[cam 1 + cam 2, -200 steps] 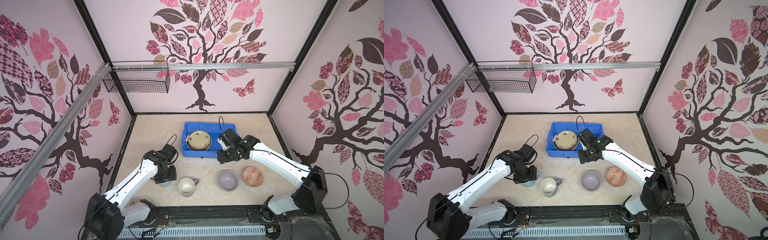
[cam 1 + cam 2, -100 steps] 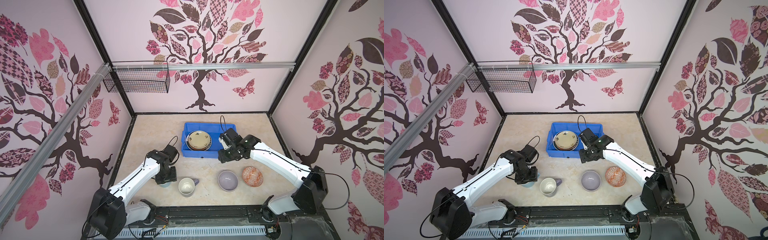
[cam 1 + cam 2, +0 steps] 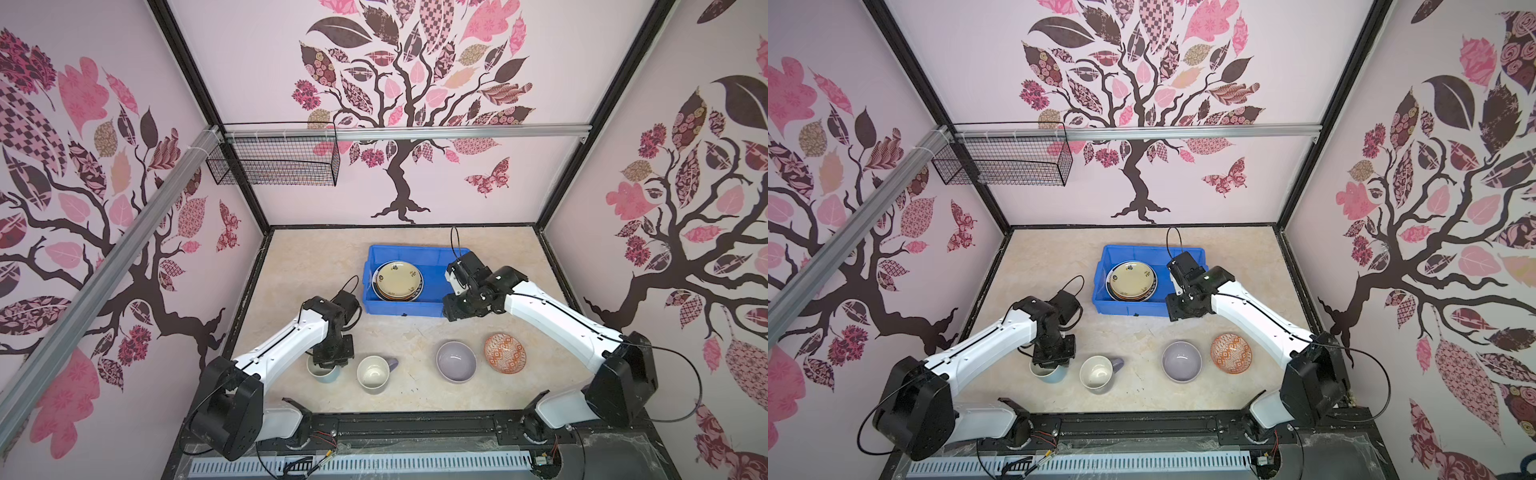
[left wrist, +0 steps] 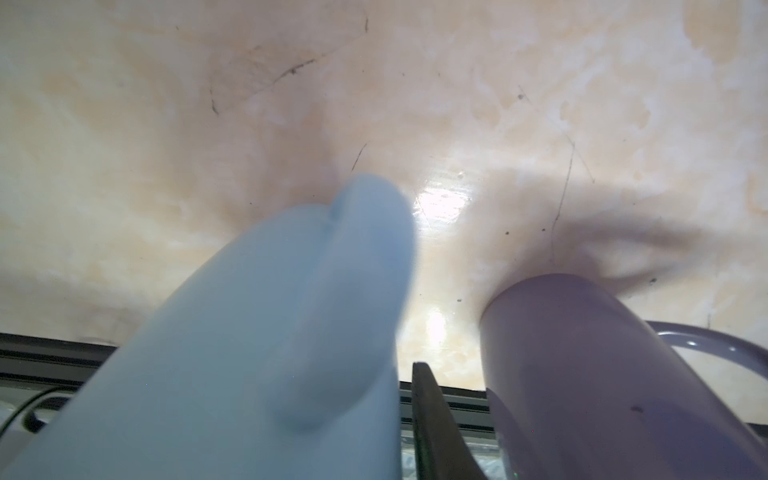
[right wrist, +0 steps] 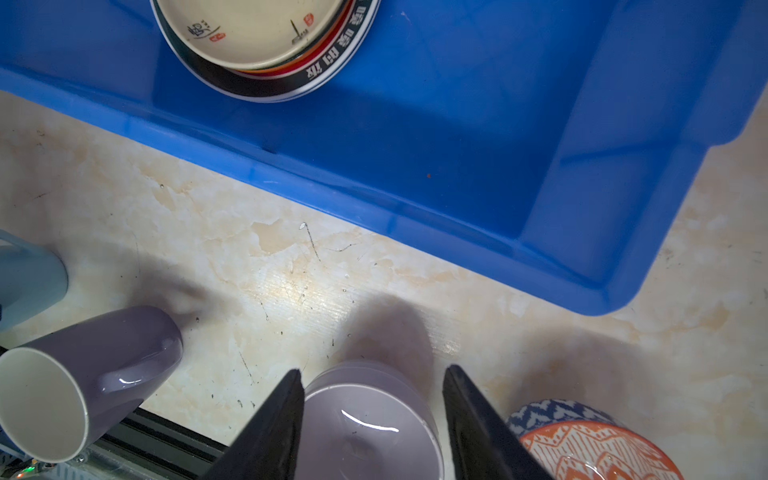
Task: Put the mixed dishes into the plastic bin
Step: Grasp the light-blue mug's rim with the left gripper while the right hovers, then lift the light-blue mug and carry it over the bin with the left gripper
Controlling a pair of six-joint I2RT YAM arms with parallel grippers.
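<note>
L gripper (image 3: 329,360) is down on the rim of the blue mug (image 3: 325,374), near the front left of the table (image 3: 311,257). On the left wrist cam I get only one dark finger (image 4: 436,428), just beside the mug's outer wall. The other is hidden, so I can't tell if it's clamped. R gripper (image 5: 374,372) hangs over the table by the near right corner of the blue bin (image 3: 399,309), fingers apart w/ nothing between them.

The bin sits mid-table toward the back, w/ a stack of plates (image 3: 398,281) in its left half, cream one on top. Along the front, L to R: blue mug, purple mug (image 3: 374,374) upright just beside it w/ handle pointing right, then purple bowl (image 3: 456,361) and orange patterned bowl (image 3: 504,353) close together.

The surface is glossy cream marble-look, w/ glare spots and fine dark scratches in both wrist views. Three pale pink walls carry a brown tree mural (image 3: 399,104) w/ pink and patterned leaves. Black posts stand in the back corners. An aluminium bar (image 3: 457,132) crosses the back wall and another runs along the left wall. A black wire basket (image 3: 274,162) hangs where they meet, well above the table.
</note>
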